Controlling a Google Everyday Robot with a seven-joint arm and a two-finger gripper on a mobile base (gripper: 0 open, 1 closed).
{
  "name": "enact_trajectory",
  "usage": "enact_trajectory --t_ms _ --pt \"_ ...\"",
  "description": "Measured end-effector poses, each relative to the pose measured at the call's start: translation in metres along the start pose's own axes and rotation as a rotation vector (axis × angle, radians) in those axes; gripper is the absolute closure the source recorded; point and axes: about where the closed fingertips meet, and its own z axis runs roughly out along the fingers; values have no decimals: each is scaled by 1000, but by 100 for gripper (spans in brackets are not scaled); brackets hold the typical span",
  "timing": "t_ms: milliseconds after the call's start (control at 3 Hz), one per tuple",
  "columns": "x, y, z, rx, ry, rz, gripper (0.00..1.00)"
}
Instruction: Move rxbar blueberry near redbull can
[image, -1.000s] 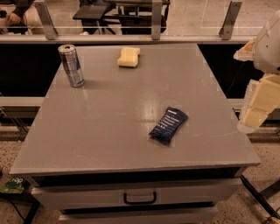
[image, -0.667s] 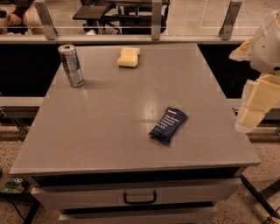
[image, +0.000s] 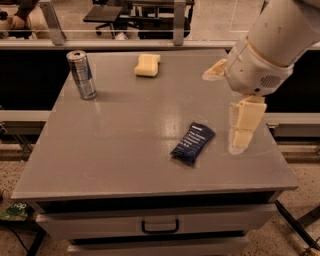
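Shiny metal redbull can (image: 82, 75), matt pincer (image: 224, 111) at right

The white arm (image: 286, 24) reaches in from upper right; its gripper (image: 224, 111) hangs low, fingers seemingly spread apart.

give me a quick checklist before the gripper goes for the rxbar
1. rxbar blueberry lies flat on the table, nothing on it: ok
2. gripper lined up over the bar: not ok, it hangs to the bar's right
3. bar held: not ok, untouched
4. redbull can upright, far left corner: ok
5. yellow sponge off the line from bar to can: ok
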Motion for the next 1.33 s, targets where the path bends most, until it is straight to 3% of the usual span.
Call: enact_trajectory --t_ms 333,667,1333 --pt "-16 0 27 -59 -36 -140 0" --pt "-21 -6 60 -111 -28 -280 0" --pt "-16 -18 98 -164 14 -394 0"
